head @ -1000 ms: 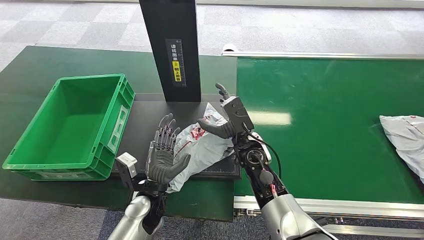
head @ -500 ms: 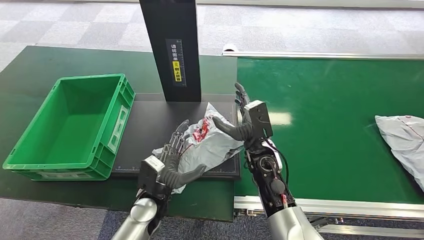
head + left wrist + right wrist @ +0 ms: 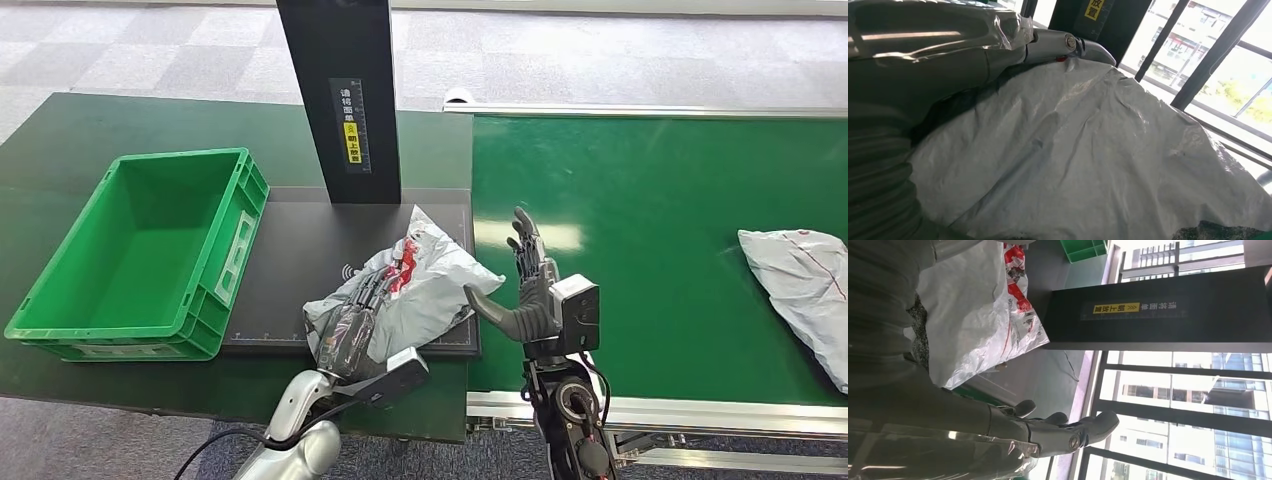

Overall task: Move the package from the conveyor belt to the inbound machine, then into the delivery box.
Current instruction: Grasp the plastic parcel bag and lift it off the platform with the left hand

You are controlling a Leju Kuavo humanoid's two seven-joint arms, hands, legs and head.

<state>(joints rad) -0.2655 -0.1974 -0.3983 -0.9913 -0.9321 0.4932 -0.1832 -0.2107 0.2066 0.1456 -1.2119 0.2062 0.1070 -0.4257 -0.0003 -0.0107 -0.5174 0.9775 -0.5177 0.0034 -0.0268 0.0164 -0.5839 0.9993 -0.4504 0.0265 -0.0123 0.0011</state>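
The grey-white package (image 3: pixel 425 280) with red print lies crumpled on the black platform of the inbound machine (image 3: pixel 290 245); it also shows in the left wrist view (image 3: pixel 1088 160) and the right wrist view (image 3: pixel 968 310). My left hand (image 3: pixel 352 325) lies on the package's near-left end with its fingers (image 3: pixel 1068 44) stretched over the bag; the thumb is hidden, so a grip is not plain. My right hand (image 3: pixel 530 295) stands open, fingers (image 3: pixel 1068 432) pointing up, over the belt's near-left edge, just right of the package and apart from it.
The empty green delivery box (image 3: pixel 140 250) sits left of the platform. The machine's black column (image 3: pixel 340 95) rises behind the package. A second grey package (image 3: pixel 795 275) lies on the green conveyor belt (image 3: pixel 650 230) at the far right.
My right hand let go of the package and drew back toward me over the belt edge. My left hand turned over and came down onto the package's near-left end. The far package drifted slightly left.
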